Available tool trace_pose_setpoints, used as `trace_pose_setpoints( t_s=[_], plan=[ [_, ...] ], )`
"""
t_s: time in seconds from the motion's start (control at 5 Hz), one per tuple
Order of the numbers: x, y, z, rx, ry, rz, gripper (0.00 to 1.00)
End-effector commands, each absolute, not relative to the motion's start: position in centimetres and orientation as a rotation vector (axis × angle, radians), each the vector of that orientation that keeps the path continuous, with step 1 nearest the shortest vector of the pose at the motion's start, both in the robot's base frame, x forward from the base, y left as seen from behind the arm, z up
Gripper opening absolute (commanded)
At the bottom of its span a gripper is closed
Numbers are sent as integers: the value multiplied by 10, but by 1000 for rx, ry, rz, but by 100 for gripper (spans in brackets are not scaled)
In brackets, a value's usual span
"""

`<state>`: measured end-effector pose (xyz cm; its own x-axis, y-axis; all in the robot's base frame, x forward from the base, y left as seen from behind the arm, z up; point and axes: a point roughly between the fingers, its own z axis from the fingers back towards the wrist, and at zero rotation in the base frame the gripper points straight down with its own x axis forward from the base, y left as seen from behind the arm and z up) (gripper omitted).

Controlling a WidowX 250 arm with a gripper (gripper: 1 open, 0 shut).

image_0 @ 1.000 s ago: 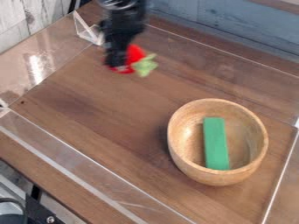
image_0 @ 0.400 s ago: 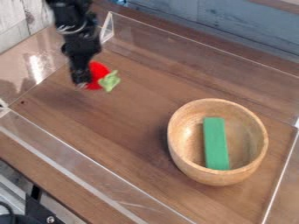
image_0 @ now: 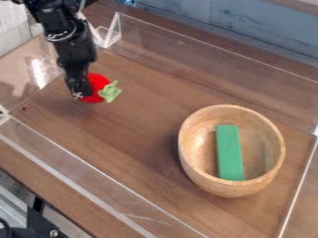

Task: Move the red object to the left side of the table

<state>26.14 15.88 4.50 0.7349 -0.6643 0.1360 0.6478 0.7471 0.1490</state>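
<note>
Pinching red strawberry toy point(image_0: 95, 87) in my gripper point(image_0: 85, 94) near table's point(image_0: 137, 130) left edge; lower gently, release level (leaves clear).

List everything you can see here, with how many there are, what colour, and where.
Strawberry-shaped toy: one, red with a green leafy top, at the gripper's fingertips, toward the left of the picture
Round wooden bowl: one, light tan, lower right
Rectangular block: one, green, inside the bowl
Wood-grain tabletop: one, brown, across the middle
Low clear walls: see-through, along the table's edges
Plank-like backdrop: blue-grey, top right, whitish at top left
Robot gripper: one, black, upper left, around the toy
</note>
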Motion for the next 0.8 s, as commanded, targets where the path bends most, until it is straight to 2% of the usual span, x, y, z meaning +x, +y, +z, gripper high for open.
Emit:
trace_pose_setpoints(
  t_s=[0.0, 0.2, 0.4, 0.6],
  plan=[
    [284, 168, 54, 96, -222, -719, 0],
    [294, 168, 49, 21, -226, -702, 100],
    [290, 165, 42, -23, -227, -635, 0],
    [285, 162, 34, -46, -225, -584, 100]
  ],
)
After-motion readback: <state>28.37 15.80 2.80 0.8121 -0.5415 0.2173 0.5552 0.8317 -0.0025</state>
